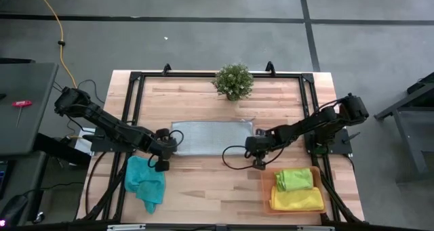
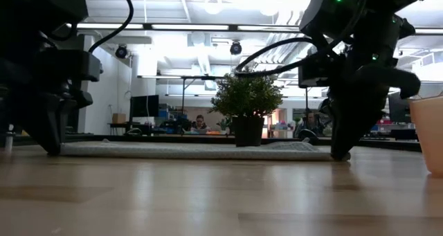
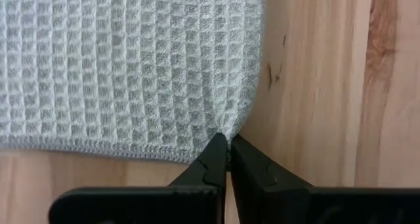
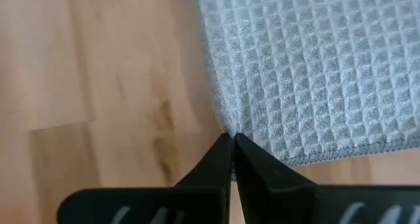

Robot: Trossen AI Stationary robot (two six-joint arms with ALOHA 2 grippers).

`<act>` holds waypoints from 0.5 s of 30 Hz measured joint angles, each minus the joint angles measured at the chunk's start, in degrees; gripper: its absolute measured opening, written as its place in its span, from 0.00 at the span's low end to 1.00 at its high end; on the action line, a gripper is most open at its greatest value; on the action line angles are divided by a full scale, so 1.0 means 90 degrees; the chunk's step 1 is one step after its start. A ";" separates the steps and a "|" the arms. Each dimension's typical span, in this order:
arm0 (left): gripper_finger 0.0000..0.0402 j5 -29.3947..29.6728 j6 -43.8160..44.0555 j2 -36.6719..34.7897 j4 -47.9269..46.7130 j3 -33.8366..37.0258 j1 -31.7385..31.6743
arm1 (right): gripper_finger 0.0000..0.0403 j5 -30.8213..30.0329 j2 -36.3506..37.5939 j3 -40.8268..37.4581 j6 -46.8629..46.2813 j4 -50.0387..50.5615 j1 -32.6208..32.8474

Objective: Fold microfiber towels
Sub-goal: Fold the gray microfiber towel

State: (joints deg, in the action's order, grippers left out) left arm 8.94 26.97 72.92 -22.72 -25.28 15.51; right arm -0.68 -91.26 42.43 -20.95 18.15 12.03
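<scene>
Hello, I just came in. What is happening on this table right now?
The two arms are folding towels. The grey towel lies flat mid-table; the left gripper and the right gripper each pinch one of its near corners, jaws shut. A teal towel lies crumpled beside the left arm. A lime green towel rests on a yellow one in the orange tray.

Quick count: four towels showing. One light grey towel (image 1: 211,137) spread flat mid-surface, one teal towel (image 1: 145,181) crumpled near the front left, plus one lime green towel (image 1: 294,179) and one yellow towel (image 1: 298,200) stacked in the one orange tray (image 1: 266,190). One potted plant (image 1: 234,80) at the back. Two arms, so two grippers: left gripper (image 1: 165,152) and right gripper (image 1: 256,152), two fingers each.
</scene>
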 joint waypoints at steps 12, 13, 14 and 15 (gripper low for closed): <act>0.00 -0.0701 0.1217 -0.1487 -0.0411 0.0010 -0.0211 | 0.00 0.1215 0.0511 0.0489 -0.0787 0.0242 -0.0096; 0.00 -0.0702 0.1342 -0.1588 -0.0434 0.0005 -0.0235 | 0.00 0.1207 0.0598 0.0491 -0.0865 0.0258 -0.0118; 0.00 -0.0698 0.1475 -0.1704 -0.0576 0.0007 -0.0268 | 0.00 0.1233 0.0669 0.0491 -0.0995 0.0267 -0.0172; 0.00 -0.0697 0.1612 -0.1808 -0.0659 0.0007 -0.0308 | 0.00 0.1255 0.0746 0.0491 -0.1105 0.0270 -0.0217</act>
State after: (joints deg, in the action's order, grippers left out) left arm 2.67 41.48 56.65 -28.65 -25.21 12.74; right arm 10.61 -84.54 46.85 -30.90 20.58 10.08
